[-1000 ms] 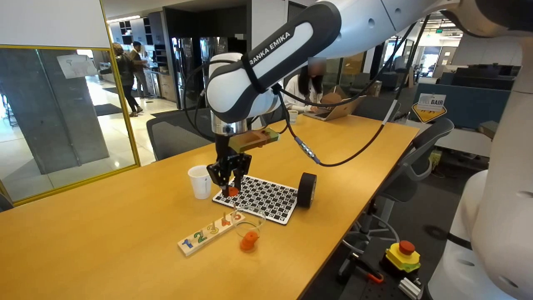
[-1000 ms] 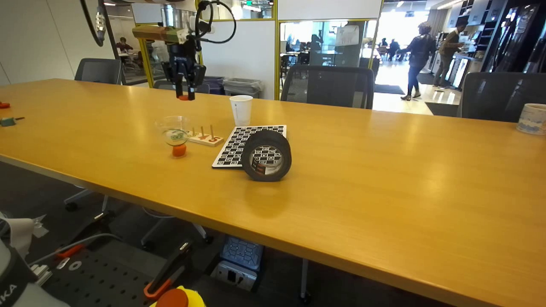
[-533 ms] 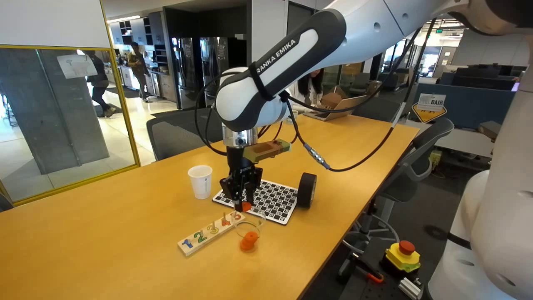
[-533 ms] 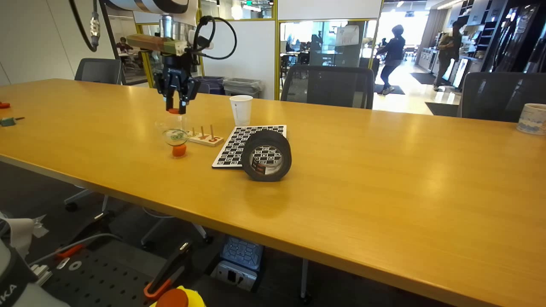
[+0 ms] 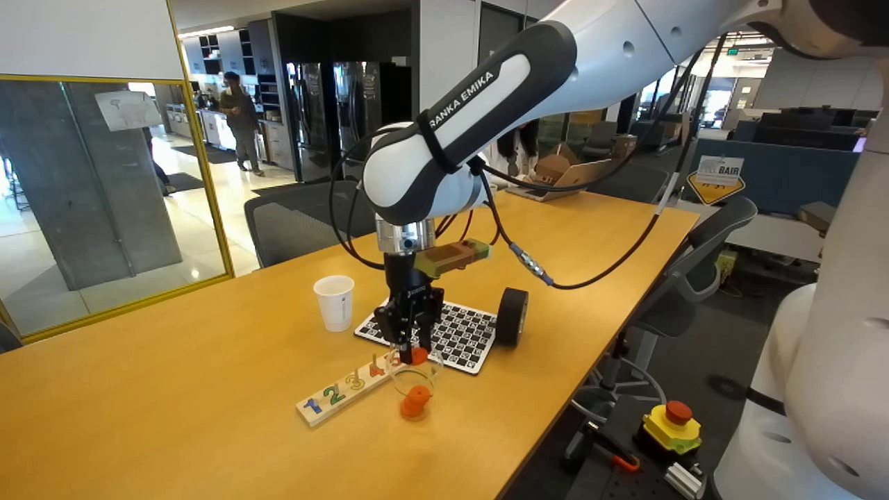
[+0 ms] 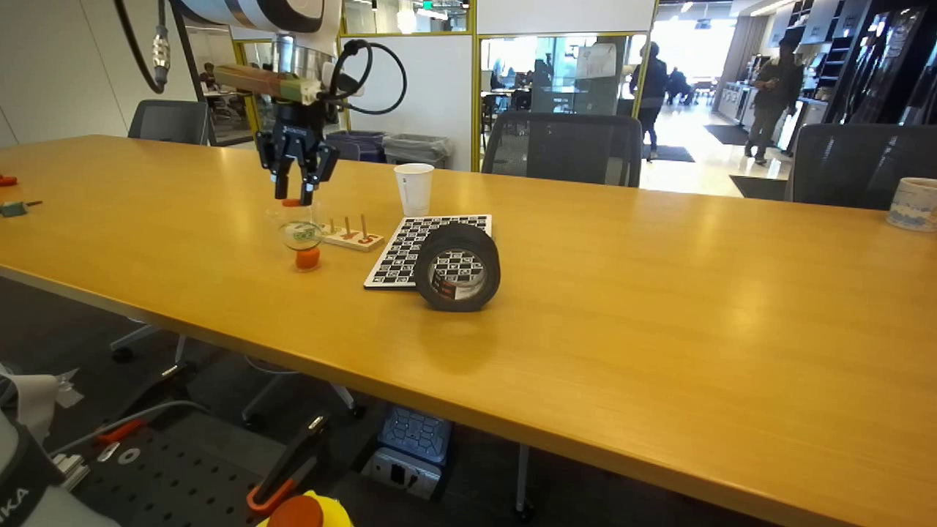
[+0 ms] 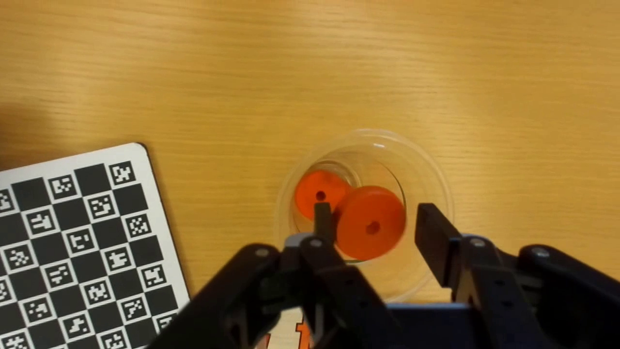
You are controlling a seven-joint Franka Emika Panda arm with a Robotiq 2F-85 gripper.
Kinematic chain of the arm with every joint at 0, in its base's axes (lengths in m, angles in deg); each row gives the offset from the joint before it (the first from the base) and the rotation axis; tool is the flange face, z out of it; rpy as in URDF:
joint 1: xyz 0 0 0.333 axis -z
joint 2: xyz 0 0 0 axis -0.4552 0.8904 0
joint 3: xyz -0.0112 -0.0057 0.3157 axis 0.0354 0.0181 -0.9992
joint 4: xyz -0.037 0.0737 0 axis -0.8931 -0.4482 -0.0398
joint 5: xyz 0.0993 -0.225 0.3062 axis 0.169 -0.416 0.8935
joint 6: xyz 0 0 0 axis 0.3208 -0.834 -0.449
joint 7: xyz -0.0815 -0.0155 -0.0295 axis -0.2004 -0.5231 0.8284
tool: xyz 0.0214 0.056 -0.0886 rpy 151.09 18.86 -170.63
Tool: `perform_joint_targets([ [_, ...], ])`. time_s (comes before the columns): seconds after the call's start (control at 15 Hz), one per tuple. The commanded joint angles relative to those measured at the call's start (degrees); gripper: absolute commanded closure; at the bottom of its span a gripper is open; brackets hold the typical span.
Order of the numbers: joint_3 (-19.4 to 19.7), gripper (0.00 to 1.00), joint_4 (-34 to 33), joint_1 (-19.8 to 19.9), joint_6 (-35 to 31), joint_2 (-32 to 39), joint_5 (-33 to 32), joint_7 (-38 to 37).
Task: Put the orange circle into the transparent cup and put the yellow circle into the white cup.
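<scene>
The tool stands parted, a gap beside the orange circle over the clear cup; best hold steady till the circle settles, then rise straight.

Two orange discs show in the wrist view; whether the one clear cup hides more cannot be told. On the table there are one white cup, one tape roll, one checkered board, one strip with five numerals, one laptop toward the far end, and, in an exterior view, one mug near the far edge, one orange piece and one green piece.
</scene>
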Motion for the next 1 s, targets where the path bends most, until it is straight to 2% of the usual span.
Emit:
perform_joint_targets([
  [0.0,-0.39,0.19,1.24,0.62,-0.85,-1.68,-0.4,-2.52],
  [0.13,-0.27,0.02,1.71,0.72,-1.64,-2.12,-0.89,-4.49],
  [0.2,-0.15,0.01,2.24,0.81,-2.07,-3.1,-1.49,-5.69],
  [0.53,0.53,0.0,5.44,2.1,1.57,-13.84,-6.46,-11.57],
  [0.93,-0.33,0.0,11.53,3.39,13.69,-33.16,-8.64,-11.9],
])
